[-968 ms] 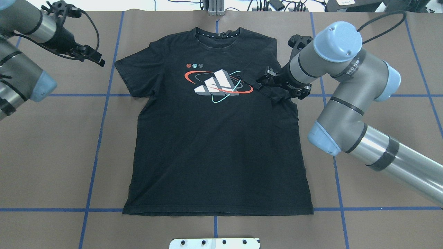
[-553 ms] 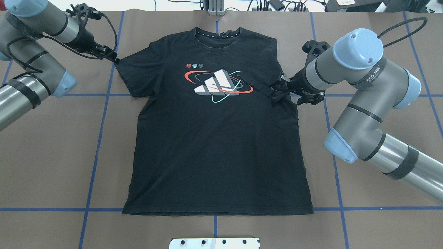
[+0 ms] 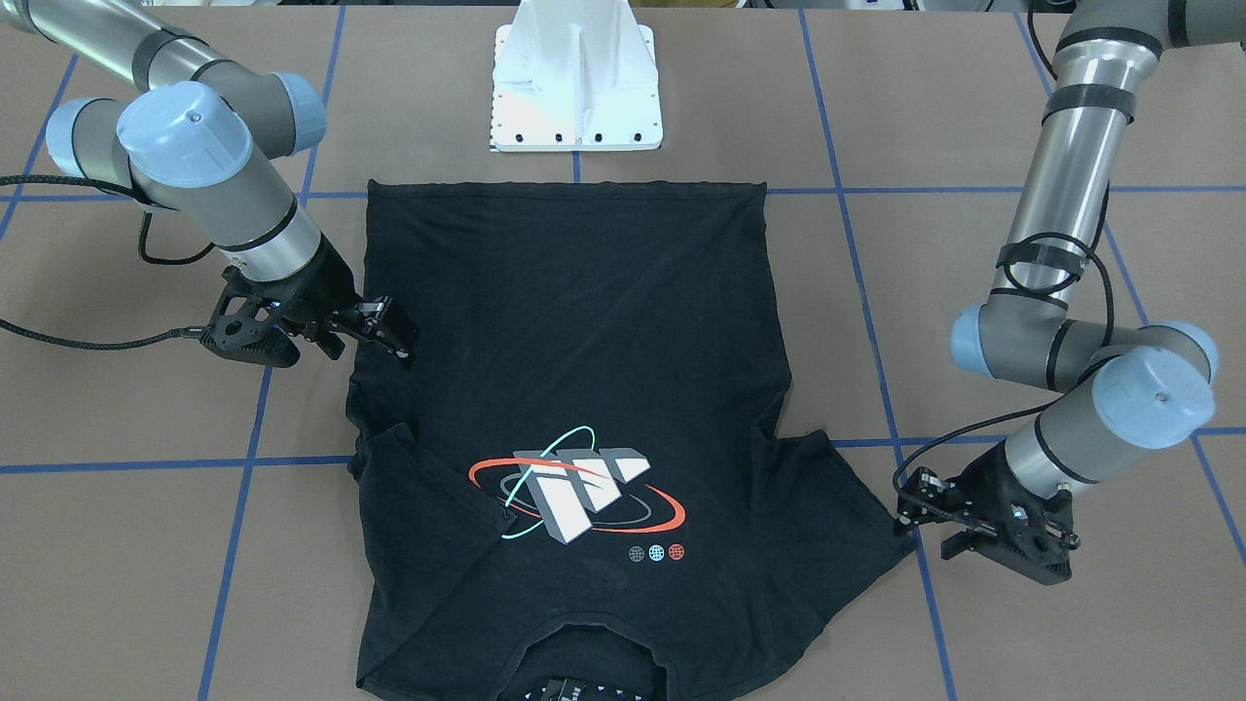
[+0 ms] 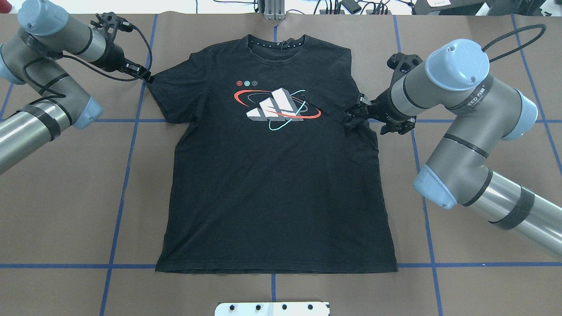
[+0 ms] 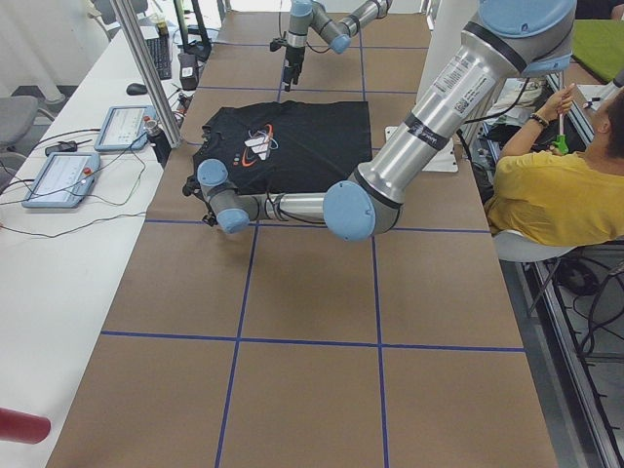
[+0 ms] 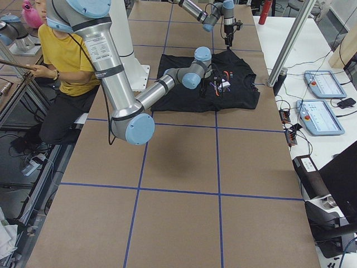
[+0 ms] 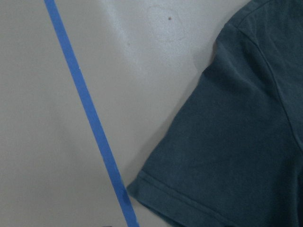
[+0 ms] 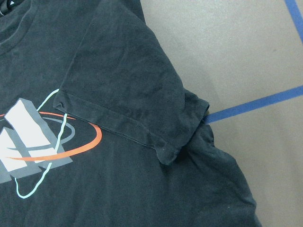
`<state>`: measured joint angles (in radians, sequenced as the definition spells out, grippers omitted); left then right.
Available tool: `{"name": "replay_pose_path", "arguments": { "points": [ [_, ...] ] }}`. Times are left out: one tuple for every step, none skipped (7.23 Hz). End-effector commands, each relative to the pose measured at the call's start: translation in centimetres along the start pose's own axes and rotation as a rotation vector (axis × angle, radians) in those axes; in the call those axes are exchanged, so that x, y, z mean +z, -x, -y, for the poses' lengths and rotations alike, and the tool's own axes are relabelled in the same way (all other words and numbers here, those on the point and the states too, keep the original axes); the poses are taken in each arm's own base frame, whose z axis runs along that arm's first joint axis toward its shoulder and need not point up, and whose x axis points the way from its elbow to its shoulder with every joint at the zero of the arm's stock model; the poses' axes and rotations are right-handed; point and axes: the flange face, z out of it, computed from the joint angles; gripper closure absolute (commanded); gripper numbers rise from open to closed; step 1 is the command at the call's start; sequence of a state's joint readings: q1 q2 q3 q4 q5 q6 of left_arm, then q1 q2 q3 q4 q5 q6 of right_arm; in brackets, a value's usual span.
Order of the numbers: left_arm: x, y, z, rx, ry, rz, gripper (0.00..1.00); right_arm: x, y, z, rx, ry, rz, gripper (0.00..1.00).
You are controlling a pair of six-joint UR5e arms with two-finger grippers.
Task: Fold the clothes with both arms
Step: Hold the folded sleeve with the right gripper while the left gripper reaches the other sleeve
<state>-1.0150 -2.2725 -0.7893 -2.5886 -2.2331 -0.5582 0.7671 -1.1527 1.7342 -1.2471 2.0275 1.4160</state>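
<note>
The T-shirt (image 4: 272, 184) is lying flat and print side up at the middle of the table (image 4: 66, 197), with its collar toward the far edge and its hem toward the near edge. The right sleeve (image 4: 327, 94) is lying turned in across the chest, its cuff just touching the logo (image 4: 274, 107). This probably narrows that side of the T-shirt ahead of a lengthwise fold. The left sleeve (image 4: 164, 94) is lying spread outward toward the table's left edge, not yet folded.

The right gripper (image 4: 354, 113) is hovering at the outer corner of the folded sleeve, beside the armpit. Its jaws are apart and are gripping no cloth, and the wrist view is showing the sleeve resting by itself.

The left gripper (image 4: 147, 77) is pointing at the tip of the left sleeve, just beside the cuff corner. Its jaws are also apart and are holding nothing. This position is likely chosen so that the jaws can pinch the cuff and carry that sleeve inward to mirror the right one.
</note>
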Motion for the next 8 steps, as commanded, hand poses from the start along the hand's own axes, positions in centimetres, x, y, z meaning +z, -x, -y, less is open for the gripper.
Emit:
{"name": "replay_pose_path", "arguments": {
  "points": [
    [0.39, -0.22, 0.17, 0.007, -0.003, -0.005, 0.45, -0.07, 0.0, -0.03, -0.001, -0.001, 0.001, 0.0],
    [0.73, 0.05, 0.29, 0.003, -0.007, 0.013, 0.47, -0.15, 0.05, -0.06, -0.002, -0.002, 0.004, 0.0],
    [0.93, -0.23, 0.6, 0.005, -0.011, 0.017, 0.47, -0.14, 0.04, -0.06, -0.001, -0.001, 0.002, 0.0],
    [1.02, -0.31, 0.56, 0.005, -0.01, 0.016, 0.52, -0.14, 0.04, -0.06, -0.001, -0.001, 0.002, 0.0],
    [1.02, -0.31, 0.56, 0.005, -0.01, 0.016, 0.59, -0.07, 0.0, -0.03, -0.001, -0.001, 0.001, 0.0],
    [1.02, -0.31, 0.56, 0.005, -0.01, 0.016, 0.85, -0.07, 0.0, -0.03, -0.001, -0.001, 0.001, 0.0],
    [1.02, -0.31, 0.56, 0.007, -0.01, 0.016, 1.0, -0.09, 0.01, -0.03, -0.001, -0.001, 0.002, 0.0],
    [0.94, -0.42, 0.64, 0.007, -0.012, 0.015, 1.0, -0.19, 0.02, 0.02, 0.001, -0.003, 0.003, 0.0]
  ]
}}
